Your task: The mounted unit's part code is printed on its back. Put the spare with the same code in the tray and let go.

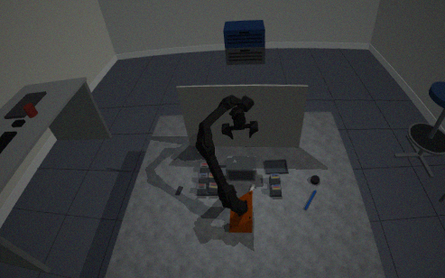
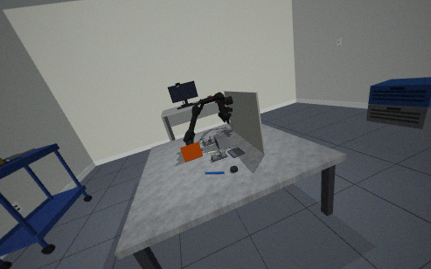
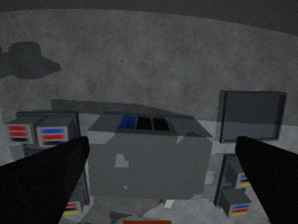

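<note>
The mounted unit (image 1: 241, 171) (image 3: 150, 162) is a grey box in the middle; its back bears a code strip (image 3: 144, 123) of one blue and two black bars in the wrist view. In the left rack, one spare (image 3: 20, 132) shows red, red and dark stripes, and another spare (image 3: 55, 134) shows blue, red and dark. A lower left spare is partly hidden by a finger. At the right, a spare (image 3: 237, 204) shows blue, red and yellow; the one above is partly hidden. The tray (image 1: 276, 167) (image 2: 236, 152) (image 3: 252, 116) is empty. My gripper (image 1: 240, 134) (image 3: 162, 144) is open and empty, high above and behind the unit.
An upright pale panel (image 1: 273, 117) (image 2: 247, 118) stands behind the unit. An orange board (image 1: 242, 221) (image 2: 191, 152) stands by the arm's base. A blue pen (image 1: 310, 199) (image 2: 214, 173) and a round black thing (image 1: 315, 180) (image 2: 233, 168) lie right of the tray.
</note>
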`<state>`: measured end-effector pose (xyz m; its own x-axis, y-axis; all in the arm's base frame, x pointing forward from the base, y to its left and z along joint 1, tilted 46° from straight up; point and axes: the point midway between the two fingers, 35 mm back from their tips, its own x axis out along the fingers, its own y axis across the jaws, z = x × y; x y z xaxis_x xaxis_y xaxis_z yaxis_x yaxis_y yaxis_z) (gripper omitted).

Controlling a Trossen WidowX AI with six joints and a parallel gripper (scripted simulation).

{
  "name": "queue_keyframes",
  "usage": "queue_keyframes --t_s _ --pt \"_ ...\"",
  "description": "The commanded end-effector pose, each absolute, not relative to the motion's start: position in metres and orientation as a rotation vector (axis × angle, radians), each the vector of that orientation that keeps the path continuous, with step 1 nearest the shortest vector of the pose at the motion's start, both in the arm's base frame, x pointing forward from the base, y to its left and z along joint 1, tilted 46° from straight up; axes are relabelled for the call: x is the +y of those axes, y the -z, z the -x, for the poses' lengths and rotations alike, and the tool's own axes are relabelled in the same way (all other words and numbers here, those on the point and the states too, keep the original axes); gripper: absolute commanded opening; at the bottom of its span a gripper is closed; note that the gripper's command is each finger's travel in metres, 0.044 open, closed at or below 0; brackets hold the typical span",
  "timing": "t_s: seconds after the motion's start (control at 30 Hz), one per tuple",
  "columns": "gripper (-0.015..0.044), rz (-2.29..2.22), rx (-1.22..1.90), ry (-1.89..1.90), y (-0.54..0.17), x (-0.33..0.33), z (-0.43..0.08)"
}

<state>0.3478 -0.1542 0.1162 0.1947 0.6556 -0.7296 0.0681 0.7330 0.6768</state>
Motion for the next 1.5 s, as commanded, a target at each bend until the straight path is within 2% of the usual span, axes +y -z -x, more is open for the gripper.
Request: queue_keyframes --t_s 0.0,0.17,0.33,0.7,0.9,1.07,1.1,1.47 --pt "0.044 -0.669 1.329 -0.463 -0.116 -0.154 -0.348" --pt "0.044 -0.615 1.31 -0.505 -0.123 -0.145 -0.348" --pt "0.044 -0.215 1.14 -0.806 -0.166 -0.075 -0.335" --pt "0.044 0.605 0.573 -1.35 -0.219 0.054 -0.252" --pt "0.044 0.618 0.561 -1.358 -0.219 0.056 -0.251" --pt "0.0309 0.619 0.561 -1.357 -0.204 0.074 -0.25" --pt "0.03 0.619 0.56 -1.357 -0.2 0.079 -0.249" --pt "0.03 0.618 0.559 -1.358 -0.19 0.09 -0.249"
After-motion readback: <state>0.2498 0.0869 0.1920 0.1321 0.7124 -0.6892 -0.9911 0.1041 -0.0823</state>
